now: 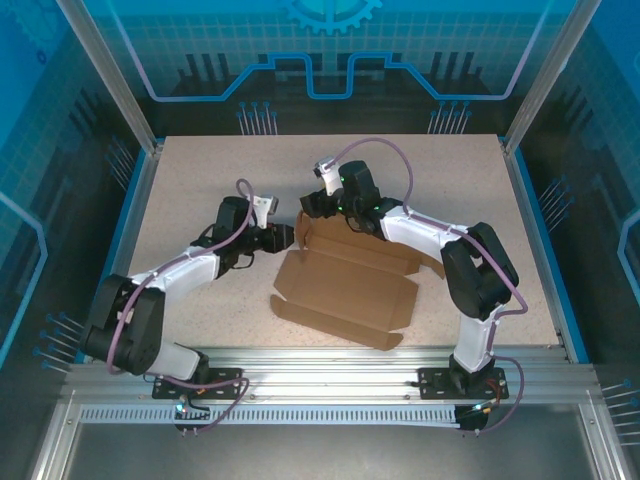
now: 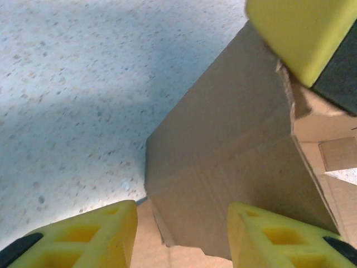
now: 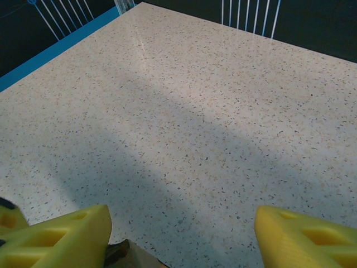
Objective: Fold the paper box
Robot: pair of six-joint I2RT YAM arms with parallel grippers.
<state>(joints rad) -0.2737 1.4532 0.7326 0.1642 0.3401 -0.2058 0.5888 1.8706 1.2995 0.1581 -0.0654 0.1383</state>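
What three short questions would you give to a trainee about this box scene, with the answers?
1. True or false: the paper box lies fully closed.
2. Near which corner of the box, as the top view shows it, are the left gripper and the right gripper? A far left; B near right; C far right.
3. Fill in: in the left wrist view, a brown ____ wall stands between the left gripper's yellow fingers.
Key: 1 false; 2 A; 3 cardboard.
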